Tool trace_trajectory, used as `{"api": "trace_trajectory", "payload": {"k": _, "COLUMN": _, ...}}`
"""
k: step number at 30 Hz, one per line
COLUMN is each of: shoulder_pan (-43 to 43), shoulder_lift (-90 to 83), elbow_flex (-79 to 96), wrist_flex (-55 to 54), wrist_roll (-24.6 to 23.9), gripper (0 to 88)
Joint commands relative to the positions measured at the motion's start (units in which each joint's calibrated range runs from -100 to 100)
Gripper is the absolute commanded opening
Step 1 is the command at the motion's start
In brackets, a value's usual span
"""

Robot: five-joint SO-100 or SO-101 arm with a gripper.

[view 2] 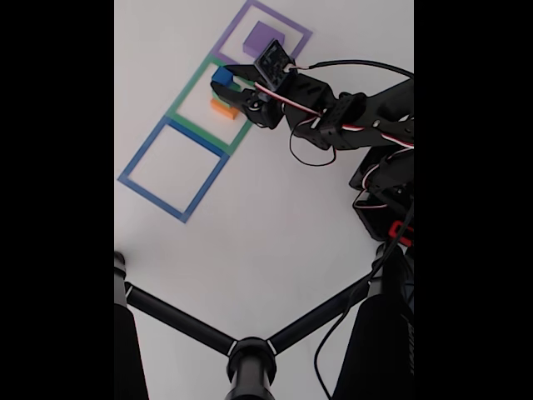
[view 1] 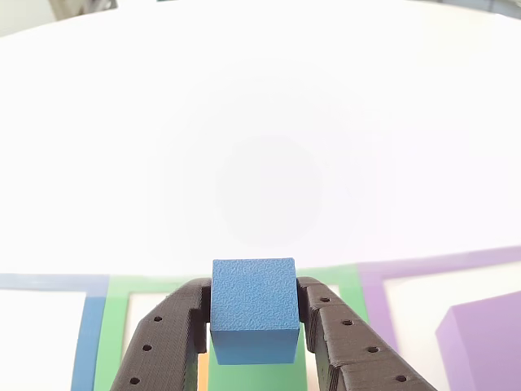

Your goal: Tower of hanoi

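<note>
White bench [view 2: 275, 242], bare and bright, marked with three flat square outlines in a row: purple outline [view 2: 296, 33] at the far end in the fixed view, green outline [view 2: 187, 87] in the middle, blue outline [view 2: 137, 179] nearest.

Fingers [view 1: 254, 326] closed on the blue cube [view 1: 253, 309], black pads pressed against its left and right faces, cube level and square in the grip. Held above the green outline, with the green block just beneath, on top of the orange block, and a strip of green showing directly under the cube in the other view; whether cube and stack touch, hard to tell. Purple block [view 2: 264, 39] resting inside the purple outline, off to the right in the other view.

Judged as either lifting the cube off the middle stack or setting it down there; impossible to say which. To do it well: keep the cube level, move straight up or down rather than sideways while near the stack, so the green block stays put. Hold the squeeze steady until clear of the stack or fully seated. If placing, centre over the block below before opening; if carrying, rise high enough to clear everything first.
</note>
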Motion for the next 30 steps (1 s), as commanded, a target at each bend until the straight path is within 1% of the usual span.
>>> {"api": "trace_trajectory", "payload": {"k": 1, "shoulder_pan": -0.1, "shoulder_lift": -0.3, "elbow_flex": 0.1, "wrist_flex": -1.5, "wrist_roll": 0.6, "gripper": 2.8}}
{"api": "trace_trajectory", "payload": {"k": 19, "shoulder_pan": 0.0, "shoulder_lift": 2.9, "elbow_flex": 1.4, "wrist_flex": -4.7, "wrist_roll": 0.6, "gripper": 4.3}}
{"api": "trace_trajectory", "payload": {"k": 21, "shoulder_pan": 0.1, "shoulder_lift": 3.1, "elbow_flex": 1.5, "wrist_flex": -5.0, "wrist_roll": 0.6, "gripper": 7.1}}
{"api": "trace_trajectory", "payload": {"k": 24, "shoulder_pan": 0.1, "shoulder_lift": 3.4, "elbow_flex": 1.6, "wrist_flex": -5.2, "wrist_roll": 0.6, "gripper": 15.1}}
{"api": "trace_trajectory", "payload": {"k": 30, "shoulder_pan": 0.0, "shoulder_lift": 3.5, "elbow_flex": 1.6, "wrist_flex": -5.4, "wrist_roll": 0.6, "gripper": 19.3}}
